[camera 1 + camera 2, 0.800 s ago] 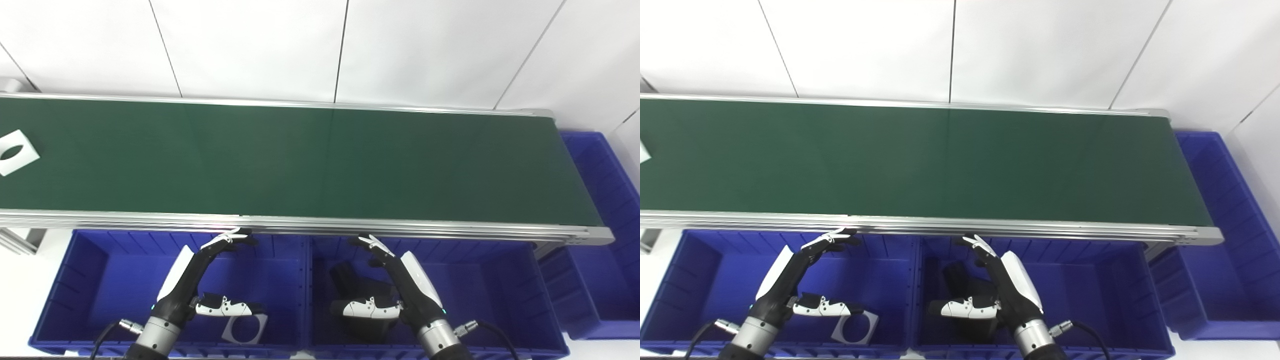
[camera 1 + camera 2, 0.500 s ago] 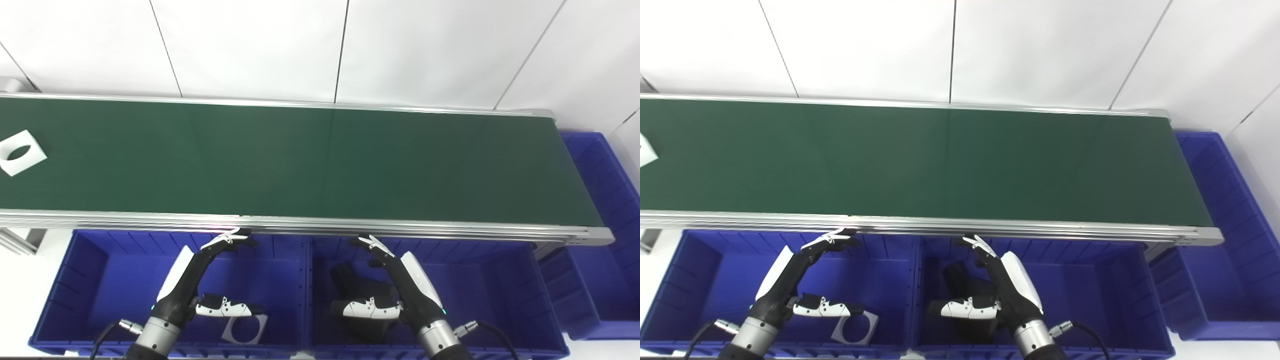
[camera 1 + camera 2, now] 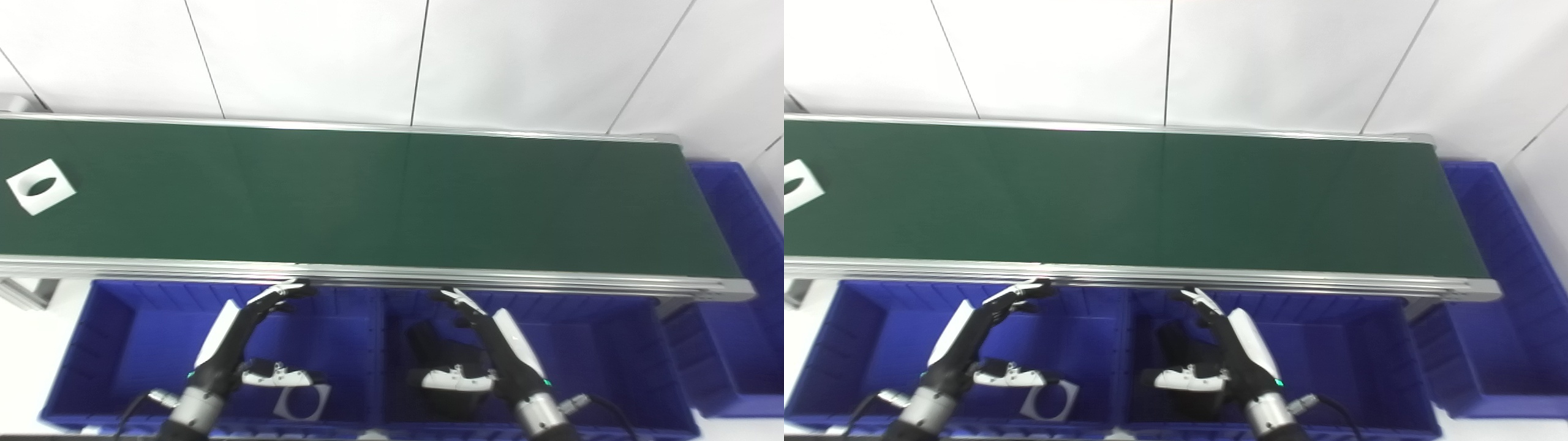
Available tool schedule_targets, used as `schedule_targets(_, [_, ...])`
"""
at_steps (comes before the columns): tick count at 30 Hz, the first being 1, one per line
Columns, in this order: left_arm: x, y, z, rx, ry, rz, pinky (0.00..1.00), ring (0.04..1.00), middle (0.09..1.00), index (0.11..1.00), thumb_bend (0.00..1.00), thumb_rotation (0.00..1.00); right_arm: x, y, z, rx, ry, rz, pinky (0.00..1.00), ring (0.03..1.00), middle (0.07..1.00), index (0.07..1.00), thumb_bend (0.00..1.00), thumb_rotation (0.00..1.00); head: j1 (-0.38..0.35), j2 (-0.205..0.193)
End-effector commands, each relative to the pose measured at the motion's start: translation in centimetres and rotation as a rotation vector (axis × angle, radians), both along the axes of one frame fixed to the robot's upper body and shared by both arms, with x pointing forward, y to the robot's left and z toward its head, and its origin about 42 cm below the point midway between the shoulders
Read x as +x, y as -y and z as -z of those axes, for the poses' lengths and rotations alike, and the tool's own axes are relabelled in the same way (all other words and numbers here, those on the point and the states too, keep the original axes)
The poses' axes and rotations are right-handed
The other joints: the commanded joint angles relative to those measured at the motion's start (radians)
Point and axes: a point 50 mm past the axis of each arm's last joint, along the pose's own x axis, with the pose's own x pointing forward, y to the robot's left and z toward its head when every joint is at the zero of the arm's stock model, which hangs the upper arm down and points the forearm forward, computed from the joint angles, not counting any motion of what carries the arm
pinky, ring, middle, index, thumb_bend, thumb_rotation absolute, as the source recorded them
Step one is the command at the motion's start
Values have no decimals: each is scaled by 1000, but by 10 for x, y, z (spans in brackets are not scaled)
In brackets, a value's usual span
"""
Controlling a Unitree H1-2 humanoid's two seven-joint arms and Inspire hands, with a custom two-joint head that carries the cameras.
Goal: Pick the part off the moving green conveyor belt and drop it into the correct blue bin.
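A white square part with a round hole (image 3: 40,186) lies flat at the far left of the green conveyor belt (image 3: 380,196); the right eye view cuts it off at the edge as the white part (image 3: 797,193). My left hand (image 3: 245,349) hovers open over the left blue bin (image 3: 104,343), fingers spread, holding nothing. My right hand (image 3: 490,352) hovers open over the middle blue bin (image 3: 612,355), also holding nothing. Both hands sit below the belt's near rail, far from the part.
A white square part with a hole (image 3: 301,402) lies in the left bin under my left thumb. A black part (image 3: 429,346) lies in the middle bin. A third blue bin (image 3: 741,245) stands past the belt's right end. White wall panels rise behind.
The white part has ridden the belt to the right, coming further into view. Both hands hold about the same pose; the view has shifted slightly.
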Motion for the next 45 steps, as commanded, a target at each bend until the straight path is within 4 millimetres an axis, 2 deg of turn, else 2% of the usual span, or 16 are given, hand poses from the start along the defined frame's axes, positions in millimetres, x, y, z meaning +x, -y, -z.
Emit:
schedule_targets(1, [2, 12, -3, -35, 55, 9, 713, 795, 830, 744, 846, 112, -1, 10, -7, 19, 76, -15, 837, 934, 960, 869, 762, 198, 48, -31])
schedule_targets(2, [1, 15, -1, -34, 52, 10, 714, 794, 830, 747, 849, 117, -1, 13, -6, 22, 77, -14, 844, 935, 955, 869, 763, 148, 48, -31])
schedule_targets(3, [1, 17, 1, -30, 50, 12, 714, 793, 830, 748, 850, 118, -2, 15, -4, 21, 77, -12, 847, 935, 953, 869, 764, 130, 78, -58])
schedule_targets(4, [1, 19, 2, -23, 50, 13, 711, 790, 829, 749, 850, 123, -1, 17, -3, 16, 76, -13, 846, 934, 949, 868, 767, 122, 82, -63])
schedule_targets(5, [0, 21, 4, -18, 49, 12, 707, 786, 828, 749, 852, 130, -1, 18, -1, 10, 73, -12, 843, 933, 948, 869, 767, 131, 101, -87])
schedule_targets(6, [0, 23, 5, -14, 49, 12, 705, 782, 826, 749, 859, 140, -1, 19, 1, 5, 72, -12, 845, 933, 946, 870, 766, 137, 101, -87])
schedule_targets(9, [0, 26, 9, -1, 46, 13, 705, 779, 826, 749, 868, 158, -3, 23, 5, -26, 54, -9, 840, 937, 953, 878, 758, 158, 117, -121])
schedule_targets(18, [1, 27, 14, 16, 54, 14, 713, 773, 811, 741, 899, 154, -4, 25, 11, -20, 49, -11, 836, 938, 953, 883, 766, 5, 105, -146])
schedule_targets(25, [0, 24, 17, 28, 51, 10, 720, 778, 811, 734, 900, 143, -3, 22, 14, -9, 43, -4, 851, 939, 947, 869, 788, 0, 75, -161])
schedule_targets(35, [2, 20, 23, 34, 36, 12, 717, 774, 807, 731, 904, 128, -1, 17, 20, 17, 61, -7, 853, 933, 940, 851, 815, 0, 29, -215])
schedule_targets(45, [3, 19, 28, 38, 34, 10, 694, 761, 801, 722, 917, 115, 0, 14, 20, 18, 66, -4, 826, 905, 911, 838, 837, 0, -11, -235])
